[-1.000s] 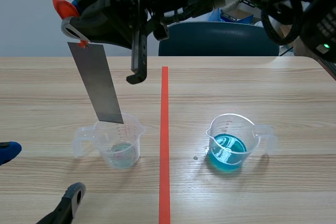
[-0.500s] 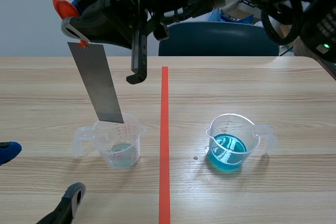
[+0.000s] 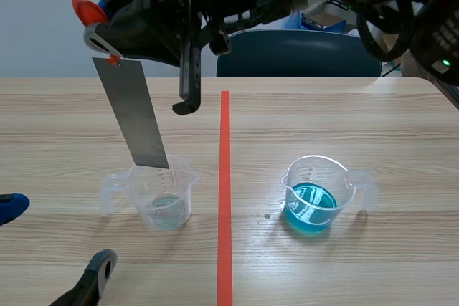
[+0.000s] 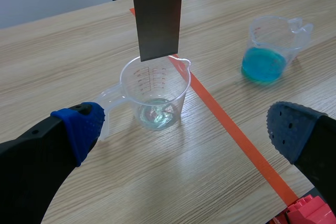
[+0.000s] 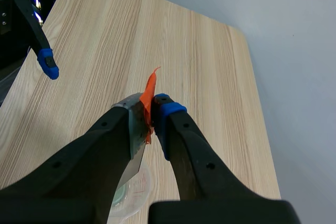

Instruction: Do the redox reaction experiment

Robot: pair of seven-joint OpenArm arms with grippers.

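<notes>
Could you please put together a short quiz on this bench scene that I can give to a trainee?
1. True or false: the metal strip hangs over the blue-liquid beaker.
2. Which gripper holds the metal strip? A) the left gripper B) the right gripper C) neither
3. Fill in the blank: the left gripper's fingers stand ____.
Key: 1. False; it hangs over the pale-liquid beaker. 2. B. 3. Open.
</notes>
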